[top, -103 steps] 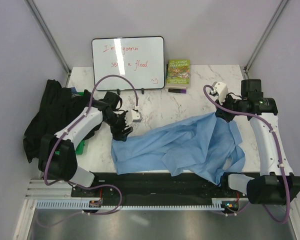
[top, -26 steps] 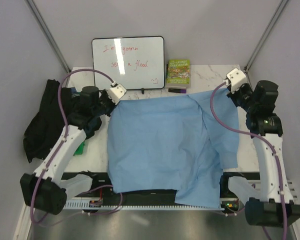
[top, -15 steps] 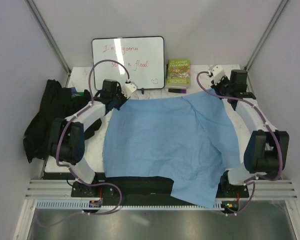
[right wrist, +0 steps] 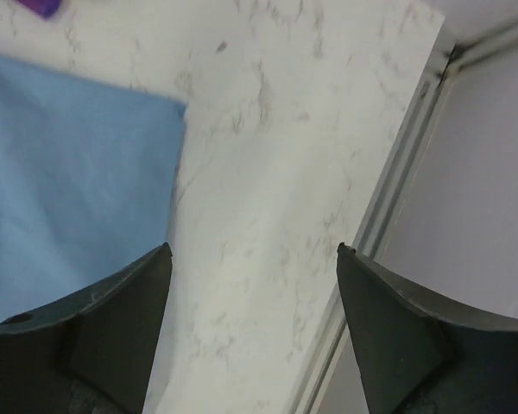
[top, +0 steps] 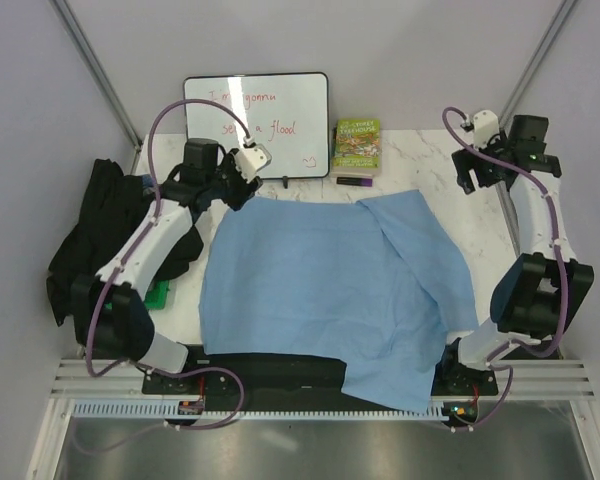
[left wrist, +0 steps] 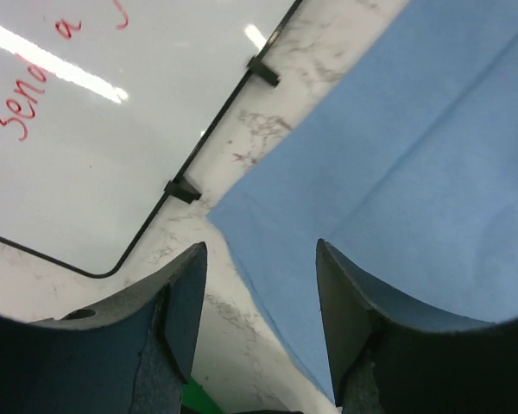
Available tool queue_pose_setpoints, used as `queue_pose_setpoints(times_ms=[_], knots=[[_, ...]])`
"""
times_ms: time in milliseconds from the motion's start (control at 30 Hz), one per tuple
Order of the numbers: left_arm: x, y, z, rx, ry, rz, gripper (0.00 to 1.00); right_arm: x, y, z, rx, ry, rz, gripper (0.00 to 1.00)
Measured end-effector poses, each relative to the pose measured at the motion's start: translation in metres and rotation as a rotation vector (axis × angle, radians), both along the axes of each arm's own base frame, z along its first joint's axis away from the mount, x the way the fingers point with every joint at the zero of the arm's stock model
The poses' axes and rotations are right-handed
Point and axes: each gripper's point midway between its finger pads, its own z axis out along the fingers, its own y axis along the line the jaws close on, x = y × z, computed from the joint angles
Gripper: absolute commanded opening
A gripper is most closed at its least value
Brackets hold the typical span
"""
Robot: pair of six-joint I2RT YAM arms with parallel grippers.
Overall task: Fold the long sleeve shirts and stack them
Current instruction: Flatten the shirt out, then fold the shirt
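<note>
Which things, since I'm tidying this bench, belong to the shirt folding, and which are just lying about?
Belongs to the job: light blue shirt; black shirt.
Lying about: whiteboard; green-covered book; purple object.

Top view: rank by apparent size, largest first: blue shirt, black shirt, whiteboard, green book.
1. blue shirt
2-3. whiteboard and black shirt: too close to rank; the black shirt is bunched and partly hidden.
4. green book

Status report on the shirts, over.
Left hand and right hand open, empty. Blue shirt spread out, unfolded. Black shirt heaped at table's left edge.
</note>
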Motion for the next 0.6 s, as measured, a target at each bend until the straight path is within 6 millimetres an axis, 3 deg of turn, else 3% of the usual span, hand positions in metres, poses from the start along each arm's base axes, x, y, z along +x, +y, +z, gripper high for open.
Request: queue_pose_setpoints(times_ms=[67, 100, 133, 200, 300, 400, 467, 567, 600], knots=[[-0.026, -0.010, 0.018, -0.033, -0.008, -0.058, 0.63, -0.024, -0.010, -0.007, 0.035, 0.083, -0.017, 0.79], [-0.044, -0.016, 0.026, -0.051, -0.006, -0.095, 0.64, -0.047, -0.004, -0.019, 0.079, 0.176, 0.000, 0.79], [-0.059, -0.020, 0.029, -0.063, 0.003, -0.122, 0.64, -0.052, -0.003, -0.022, 0.091, 0.201, 0.002, 0.79], [-0.086, -0.026, 0.026, -0.081, 0.042, -0.170, 0.73, -0.085, 0.006, -0.043, 0.162, 0.342, 0.027, 0.79], [-0.116, -0.024, 0.002, -0.081, 0.142, -0.192, 0.76, -0.135, 0.005, -0.076, 0.286, 0.554, 0.008, 0.83], [-0.146, -0.014, -0.039, -0.058, 0.281, -0.186, 0.77, -0.175, -0.019, -0.107, 0.391, 0.705, -0.090, 0.90], [-0.163, -0.010, -0.057, -0.047, 0.347, -0.184, 0.77, -0.199, -0.032, -0.123, 0.445, 0.773, -0.147, 0.91], [-0.179, -0.005, -0.066, -0.042, 0.388, -0.184, 0.77, -0.223, -0.034, -0.136, 0.505, 0.843, -0.184, 0.90], [-0.183, -0.006, -0.065, -0.052, 0.385, -0.192, 0.77, -0.231, -0.026, -0.139, 0.529, 0.878, -0.171, 0.88]])
